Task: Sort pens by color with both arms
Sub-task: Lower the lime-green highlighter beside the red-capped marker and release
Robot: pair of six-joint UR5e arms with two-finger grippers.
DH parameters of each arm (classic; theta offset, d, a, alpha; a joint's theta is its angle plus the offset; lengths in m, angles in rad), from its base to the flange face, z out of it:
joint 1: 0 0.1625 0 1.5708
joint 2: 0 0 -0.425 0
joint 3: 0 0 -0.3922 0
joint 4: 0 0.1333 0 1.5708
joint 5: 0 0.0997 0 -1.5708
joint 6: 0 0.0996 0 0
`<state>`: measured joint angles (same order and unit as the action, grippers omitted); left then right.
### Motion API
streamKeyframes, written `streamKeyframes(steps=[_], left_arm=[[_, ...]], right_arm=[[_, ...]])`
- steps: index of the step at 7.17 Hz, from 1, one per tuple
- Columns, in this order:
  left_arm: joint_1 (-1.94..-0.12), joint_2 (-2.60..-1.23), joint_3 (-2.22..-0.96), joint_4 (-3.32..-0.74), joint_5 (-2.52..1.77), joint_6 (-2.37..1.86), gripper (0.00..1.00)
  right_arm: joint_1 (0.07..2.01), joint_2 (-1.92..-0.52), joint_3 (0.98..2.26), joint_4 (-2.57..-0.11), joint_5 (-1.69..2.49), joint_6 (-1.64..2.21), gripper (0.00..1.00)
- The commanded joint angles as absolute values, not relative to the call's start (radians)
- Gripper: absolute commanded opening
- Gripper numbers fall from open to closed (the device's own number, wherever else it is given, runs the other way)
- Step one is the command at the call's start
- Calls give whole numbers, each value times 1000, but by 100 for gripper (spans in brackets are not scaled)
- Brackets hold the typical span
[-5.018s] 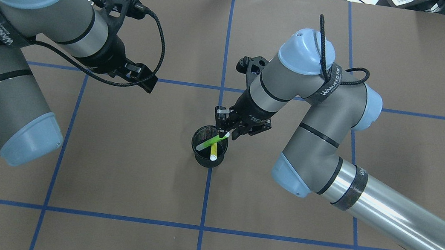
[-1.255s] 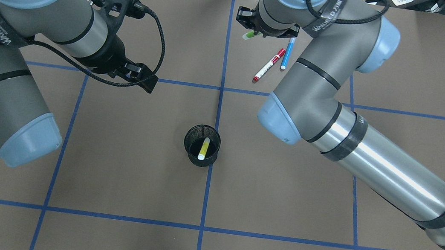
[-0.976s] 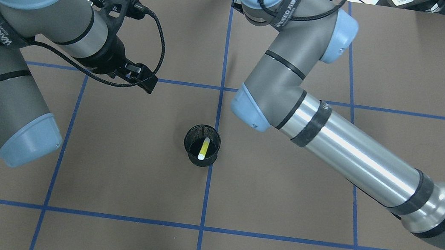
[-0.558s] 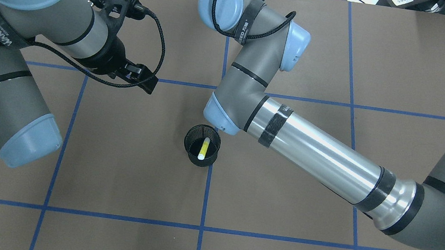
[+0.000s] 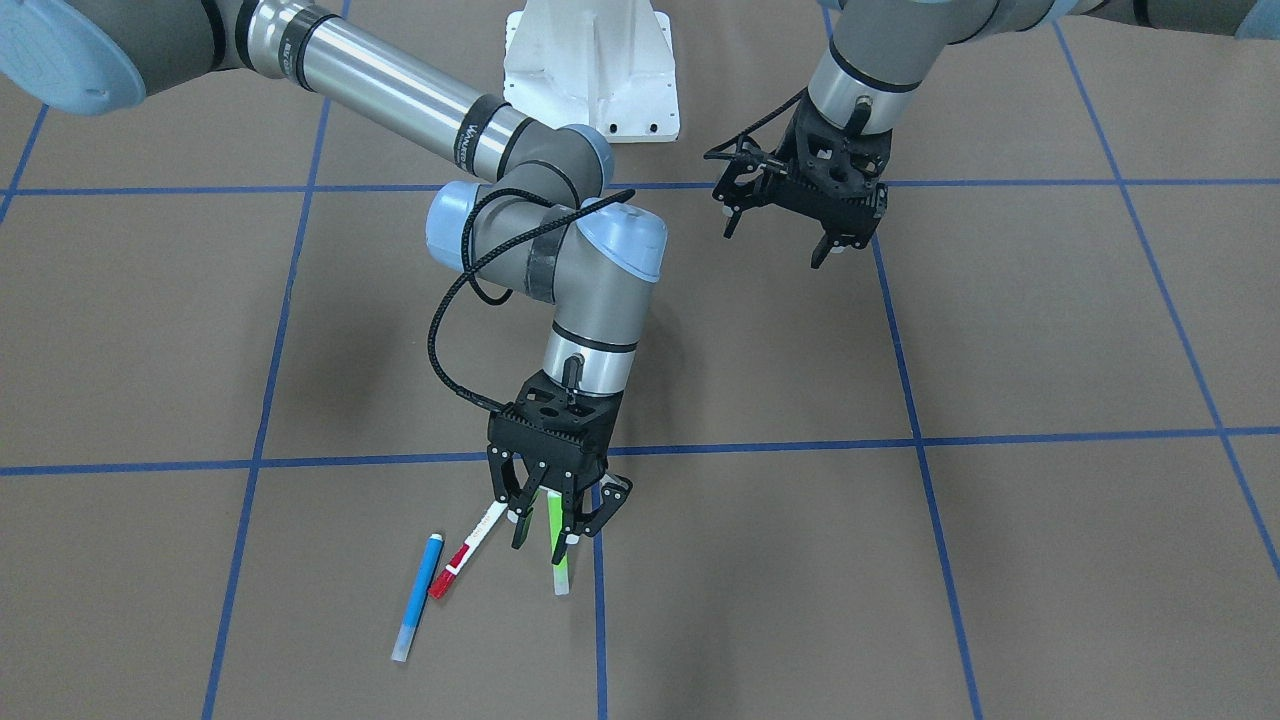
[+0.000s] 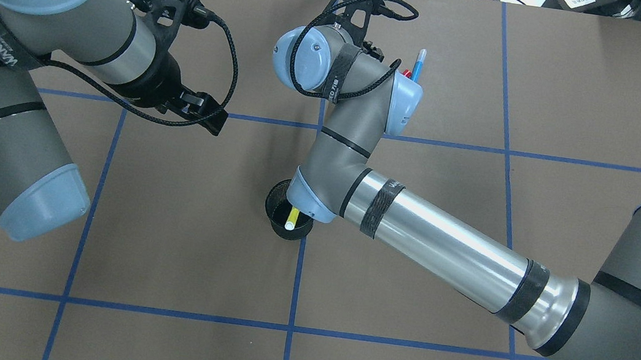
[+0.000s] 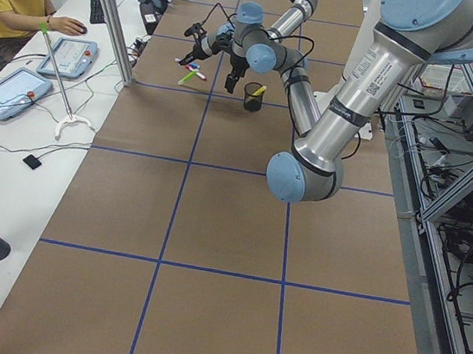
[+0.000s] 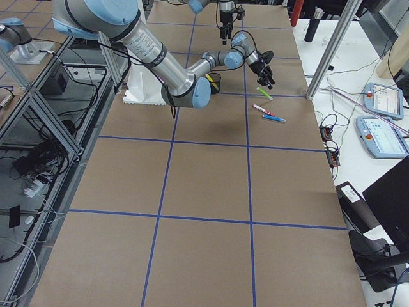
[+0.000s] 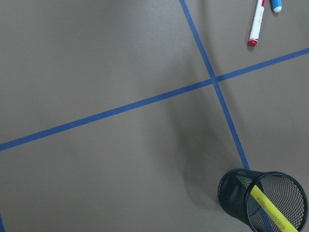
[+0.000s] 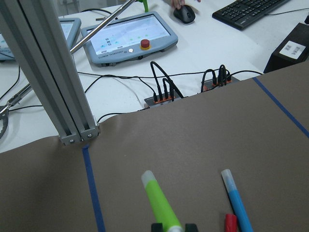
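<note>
My right gripper (image 5: 548,528) is opening and has let go of the light green pen (image 5: 556,545), low over the far part of the table. The pen also shows in the right wrist view (image 10: 158,201). The white pen with a red cap (image 5: 463,557) and the blue pen (image 5: 417,597) lie on the table beside it. The yellow pen (image 6: 291,218) stands in the black mesh cup (image 6: 276,225) at mid-table. My left gripper (image 5: 775,243) is open and empty, hovering away from the pens.
The right forearm (image 6: 442,245) stretches across the table's right half, its wrist over the cup's rim. Blue tape lines (image 6: 298,276) mark a grid on the brown mat. The white pedestal base (image 5: 592,70) is on the robot's side.
The right gripper lifted the green pen out of the cup, carried it to the far side and brought it down beside the red-capped and blue pens. The left arm has not moved.
</note>
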<state>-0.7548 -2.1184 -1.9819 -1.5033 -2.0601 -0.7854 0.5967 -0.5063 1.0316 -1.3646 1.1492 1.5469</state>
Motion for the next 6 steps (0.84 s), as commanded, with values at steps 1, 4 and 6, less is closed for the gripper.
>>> streamKeyframes(steps=[1, 4, 6], left_arm=[[-755, -2118, -1982, -1503, -2060, -787, 100], [-747, -2123, -1974, -1503, -2060, -821, 100], [-724, -2134, -1957, -1497, -2060, -959, 100]], right_arm=[[603, -506, 1038, -1362, 1193, 1533, 99], [728, -525, 1121, -1364, 1562, 1345, 99], [854, -596, 1196, -1374, 1907, 1174, 100]])
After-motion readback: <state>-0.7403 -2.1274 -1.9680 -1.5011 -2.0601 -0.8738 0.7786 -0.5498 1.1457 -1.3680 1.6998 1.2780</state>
